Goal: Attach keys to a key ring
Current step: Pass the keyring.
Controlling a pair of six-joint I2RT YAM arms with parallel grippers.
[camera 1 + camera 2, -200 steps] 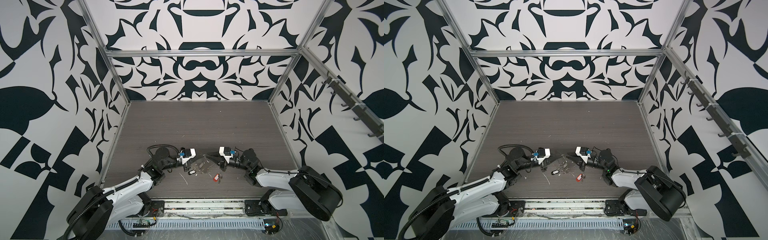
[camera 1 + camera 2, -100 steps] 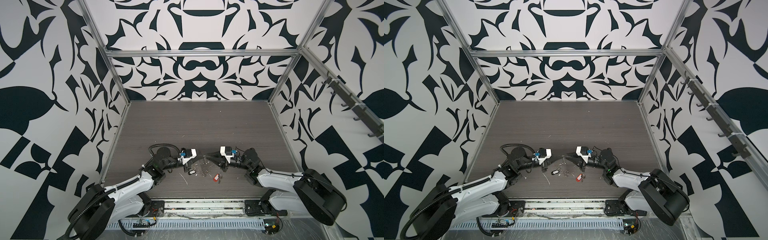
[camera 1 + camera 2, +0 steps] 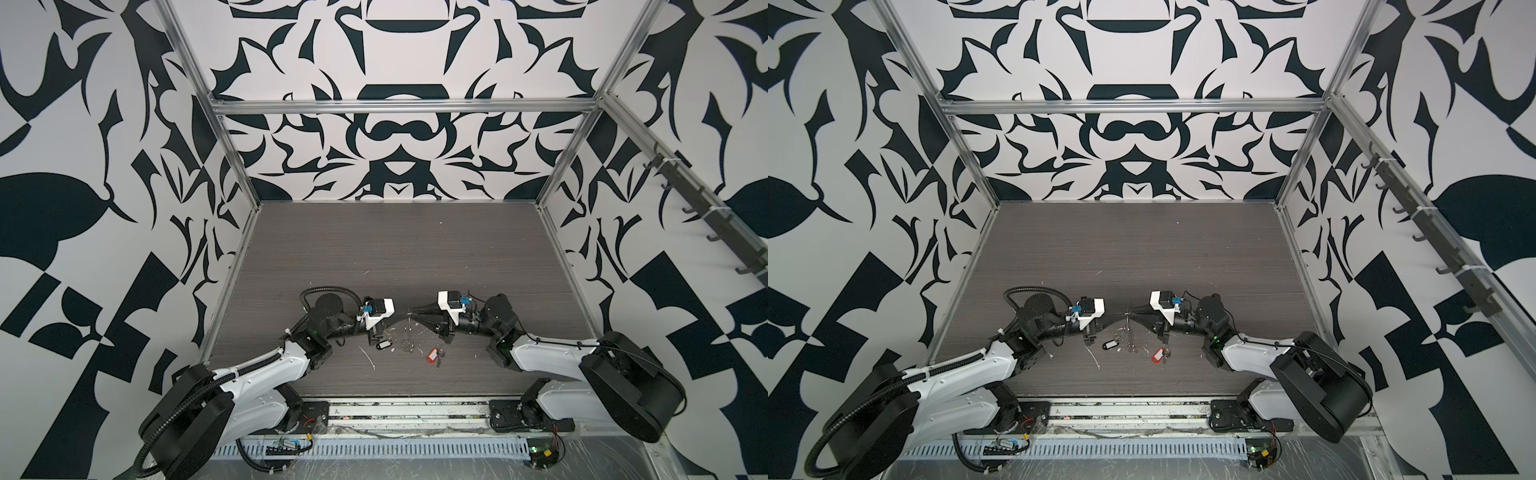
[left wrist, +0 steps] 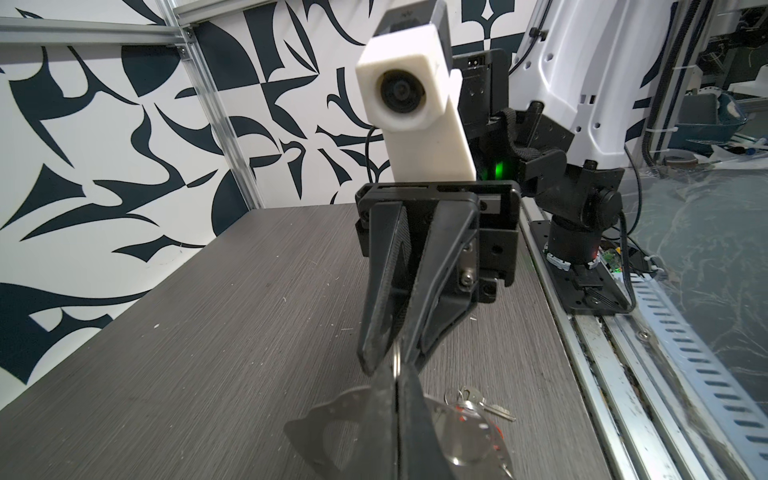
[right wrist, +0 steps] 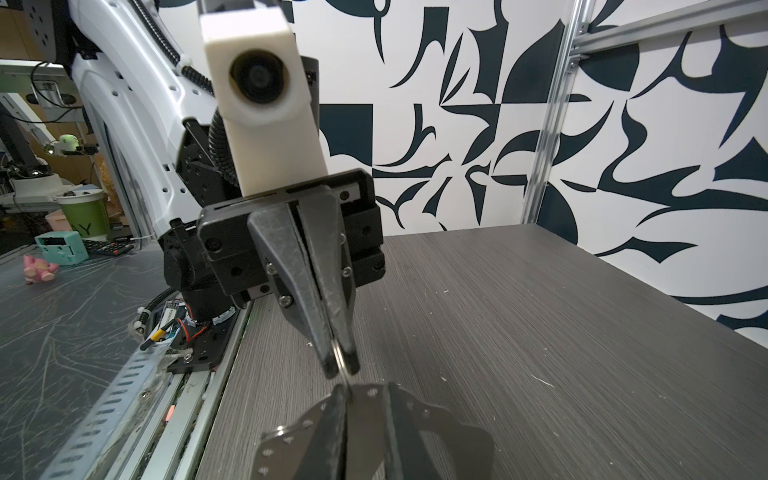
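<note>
The left claw (image 5: 341,368) had its jaws closed tight on the thin rim of the key ring (image 3: 409,328). It was met tip to tip by the right claw (image 4: 392,360), whose jaws stood narrow with the same rim between them; whether that claw truly pinched the wire could not be told. The hoop hung edge-on below the two tips, above the bench (image 3: 374,257). Neither bunch was on it: the black-tagged keys (image 3: 384,345) lay just beneath the left claw and the red-tagged keys (image 3: 434,356) beneath the right, both flat on the bench. The step appeared to be steadying the hoop before threading. Done well, one claw would hold a firm pinch so that the wire could not swivel, while its partner let go gently and went down for a bunch by its tag. The crowding of the two tips, directly over the keys, seemed the chief hindrance; white flecks (image 3: 368,358) littered the bench nearby.
</note>
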